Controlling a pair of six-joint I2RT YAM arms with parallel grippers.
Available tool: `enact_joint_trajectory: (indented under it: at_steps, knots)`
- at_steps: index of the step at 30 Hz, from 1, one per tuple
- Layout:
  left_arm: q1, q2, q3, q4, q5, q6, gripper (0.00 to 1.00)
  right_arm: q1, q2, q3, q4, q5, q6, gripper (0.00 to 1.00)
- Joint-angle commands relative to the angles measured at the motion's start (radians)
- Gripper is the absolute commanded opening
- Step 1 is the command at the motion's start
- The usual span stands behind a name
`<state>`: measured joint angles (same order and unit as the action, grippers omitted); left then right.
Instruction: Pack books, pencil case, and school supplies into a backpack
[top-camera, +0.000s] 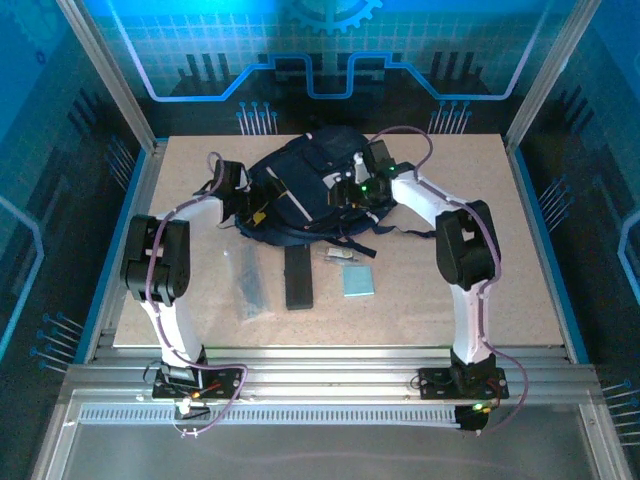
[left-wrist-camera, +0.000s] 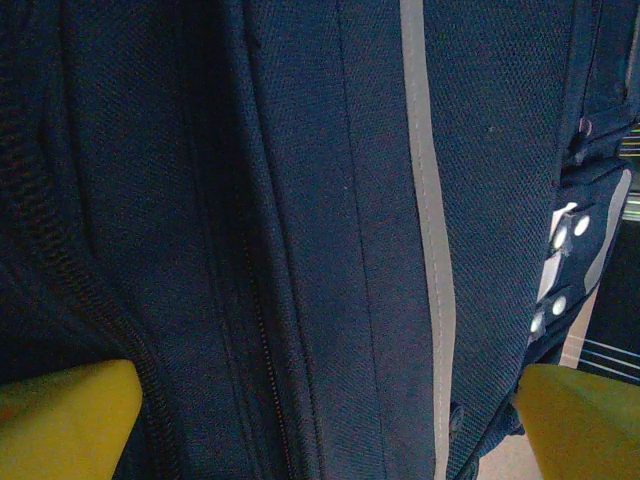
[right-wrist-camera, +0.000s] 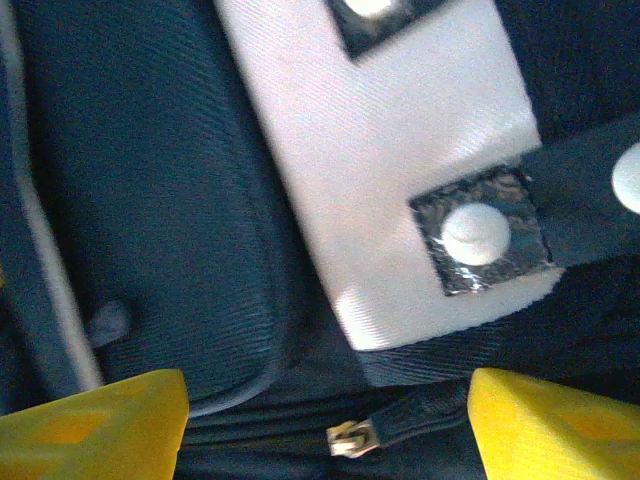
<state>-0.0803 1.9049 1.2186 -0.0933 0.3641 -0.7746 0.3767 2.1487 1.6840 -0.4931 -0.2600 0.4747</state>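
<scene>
Looking down from the top camera, the backpack (top-camera: 305, 185) sits at the 12 o'clock end of the desk (top-camera: 450, 300). I honestly can't see into it from any angle, so I can't tell what's inside.

The loose stuff is lined up on the desk at the bag's 6 o'clock. A see-through grey pouch (top-camera: 250, 283) is furthest toward 9 o'clock, with the black pencil case (top-camera: 298, 277) just beside it. Then comes a tiny silvery clip (top-camera: 340, 254) close to the bag's edge, and a light-blue pad (top-camera: 357, 282) toward 3 o'clock.

The left claw (left-wrist-camera: 320, 435) is at the bag's 9 o'clock side and spread wide. Its yellow fingertips (left-wrist-camera: 60, 425) sit way out at both bottom corners of the wrist view. Between them there's just navy fabric, a zipper (left-wrist-camera: 60, 270) and a grey trim stripe (left-wrist-camera: 428, 200), so it's gripping nothing.

The right claw (right-wrist-camera: 325, 425) is at the bag's 3 o'clock side, right up close to it. Its yellow tips also stand well apart with nothing pinched. A little metal zipper pull (right-wrist-camera: 350, 438) lies in the gap between them, touching neither tip. At 12 o'clock from that is a white patch (right-wrist-camera: 400, 150) with a pale snap button (right-wrist-camera: 475, 235) on a dark square.

The pencil case and the other bits are well apart from both claws, off at their 6 o'clock.
</scene>
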Motion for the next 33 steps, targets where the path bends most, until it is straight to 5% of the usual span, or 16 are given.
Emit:
enact_joint_trajectory:
  at_steps: [1, 6, 11, 21, 33]
  knots:
    - [0.019, 0.060, 0.022, -0.063, -0.039, 0.037, 0.99, -0.001, 0.060, 0.021, -0.001, 0.031, -0.006, 0.76]
    - [0.019, 0.086, 0.057, -0.062, -0.036, 0.029, 0.99, 0.024, 0.061, 0.001, 0.010, -0.021, -0.005, 0.78]
    - [0.015, 0.124, 0.111, -0.060, -0.031, 0.027, 0.99, 0.051, 0.020, -0.056, 0.134, -0.225, 0.063, 0.78]
    - [0.019, 0.195, 0.308, -0.199, -0.087, 0.129, 0.99, 0.058, -0.215, -0.203, 0.317, -0.370, 0.124, 0.78]
    - [0.003, 0.075, 0.268, -0.233, -0.041, 0.132, 0.99, 0.003, -0.173, -0.249, 0.268, -0.288, 0.138, 0.77]
